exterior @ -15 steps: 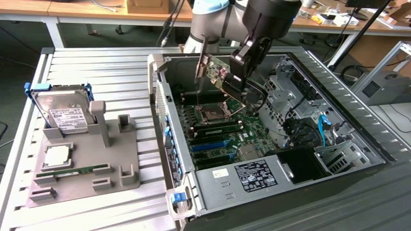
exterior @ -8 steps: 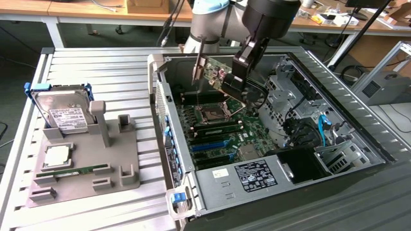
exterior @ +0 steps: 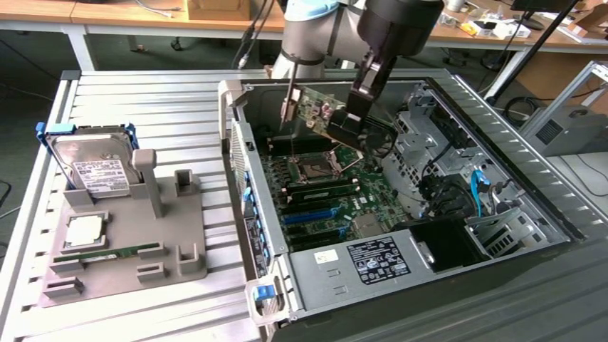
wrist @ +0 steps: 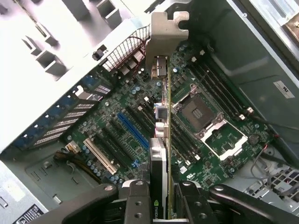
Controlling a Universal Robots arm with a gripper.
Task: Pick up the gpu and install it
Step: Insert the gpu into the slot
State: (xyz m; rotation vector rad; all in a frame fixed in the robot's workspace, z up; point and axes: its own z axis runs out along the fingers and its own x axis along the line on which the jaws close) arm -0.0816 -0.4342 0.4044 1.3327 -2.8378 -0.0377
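The gpu [exterior: 318, 114], a green-and-dark card with a silver bracket [exterior: 287, 107] at one end, hangs in the air above the open computer case [exterior: 532, 192]. My gripper [exterior: 354, 122] is shut on the card's end away from the bracket. In the wrist view the gpu [wrist: 161, 154] shows edge-on between the fingers [wrist: 138, 203], its bracket [wrist: 166, 32] farthest from the camera. My gripper [wrist: 163, 207] holds it over the motherboard [wrist: 117, 107]. A blue slot [wrist: 133, 130] and a white slot [wrist: 100, 156] lie to one side of the card, and the CPU socket [wrist: 198, 109] to the other.
A grey fixture [exterior: 171, 249] at the exterior view's left carries a hard drive [exterior: 95, 171], a CPU [exterior: 85, 231] and a memory stick [exterior: 109, 253]. Inside the case sit the power supply [exterior: 366, 263], drive cages [exterior: 428, 135] and blue cables [exterior: 475, 192].
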